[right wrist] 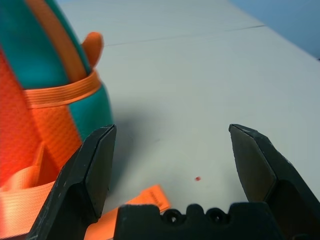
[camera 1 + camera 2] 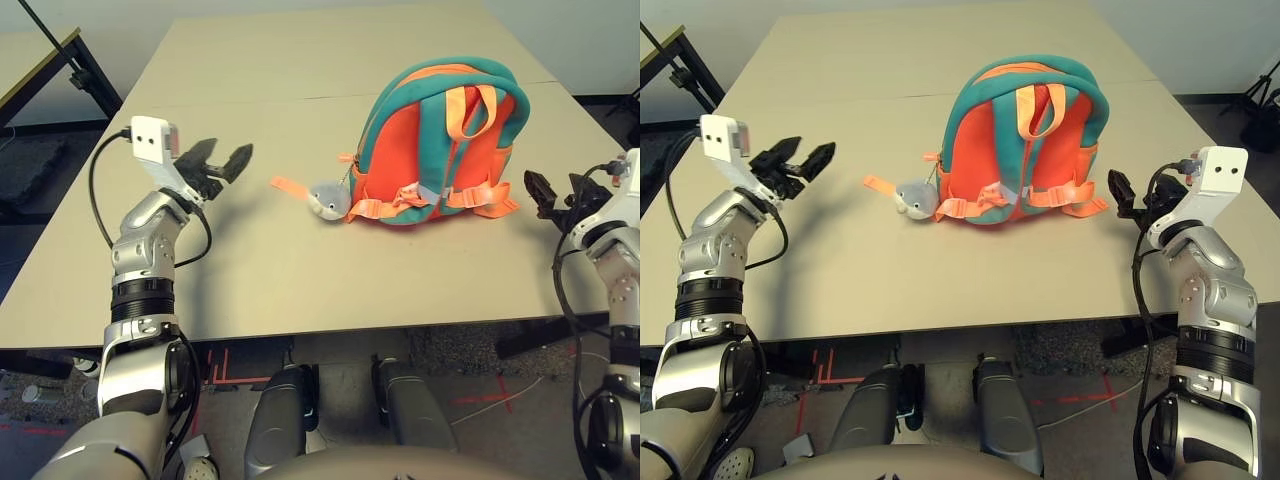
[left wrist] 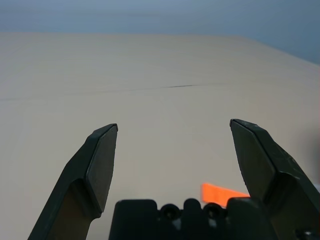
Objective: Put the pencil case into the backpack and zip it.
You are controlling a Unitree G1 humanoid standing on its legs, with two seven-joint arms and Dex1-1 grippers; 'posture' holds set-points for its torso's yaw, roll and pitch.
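The backpack [image 2: 440,145], orange with teal trim, stands upright in the middle of the table with its strap side facing me and a grey plush charm [image 2: 328,199] at its near left corner. The pencil case is out of view. My left gripper [image 2: 220,165] hovers open over the table well to the left of the backpack, nothing between its fingers [image 3: 100,165]. My right gripper [image 2: 1123,192] stands open just right of the backpack's near right corner, close to a loose orange strap end [image 1: 147,197]. In the right wrist view the backpack [image 1: 35,95] sits beside my open fingers.
The beige table [image 2: 300,270] has a seam running across it behind the backpack. A loose orange strap tip [image 2: 288,185] lies left of the charm. A black-legged stand [image 2: 60,60] is off the table at the far left.
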